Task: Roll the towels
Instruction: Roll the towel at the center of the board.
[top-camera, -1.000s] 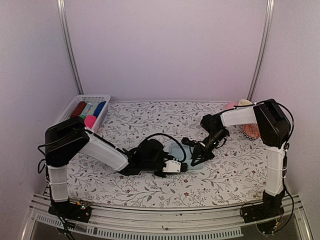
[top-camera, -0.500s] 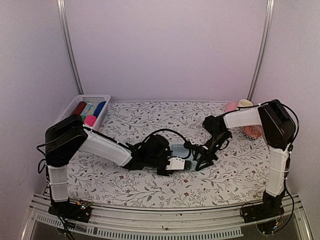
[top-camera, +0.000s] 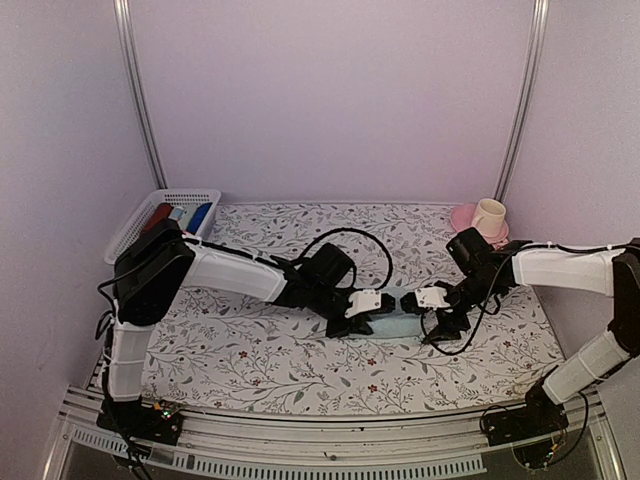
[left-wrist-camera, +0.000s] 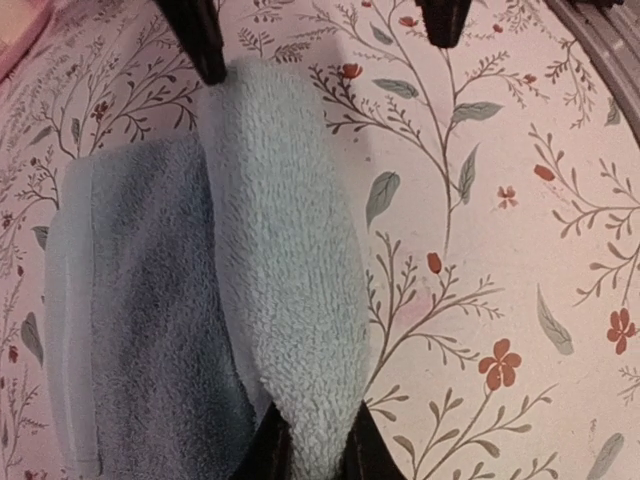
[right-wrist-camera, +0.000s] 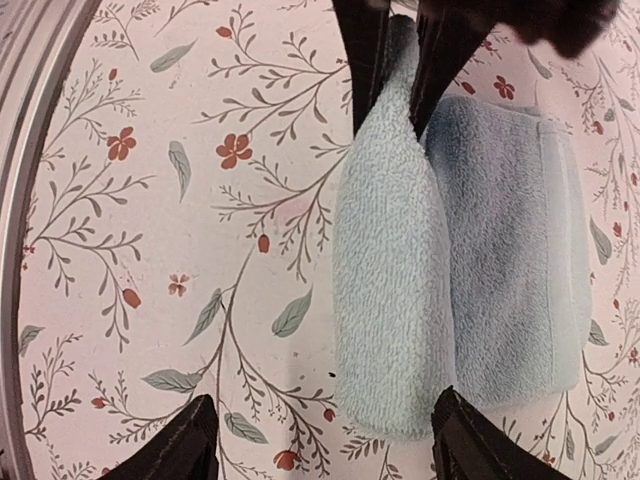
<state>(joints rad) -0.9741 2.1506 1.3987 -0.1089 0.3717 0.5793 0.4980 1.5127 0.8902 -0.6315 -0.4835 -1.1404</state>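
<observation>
The table (top-camera: 260, 365) is covered in a pale cloth printed with leafy sprigs and small red flowers. Near its middle lies a pale blue towel (top-camera: 395, 325). Its near long edge is turned over into a fat, fluffy ridge (right-wrist-camera: 390, 280), and the rest lies flat (right-wrist-camera: 510, 250) on the cloth. At the far left corner sits a white slatted basket (top-camera: 135, 232) holding coloured rolls. At the far right corner is a pink saucer (top-camera: 462, 218) bearing a cream cup (top-camera: 489, 216).

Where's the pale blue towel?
Top view: the towel lies near the middle of the table, between the left gripper, pinching its folded edge, and the open right gripper.
</observation>
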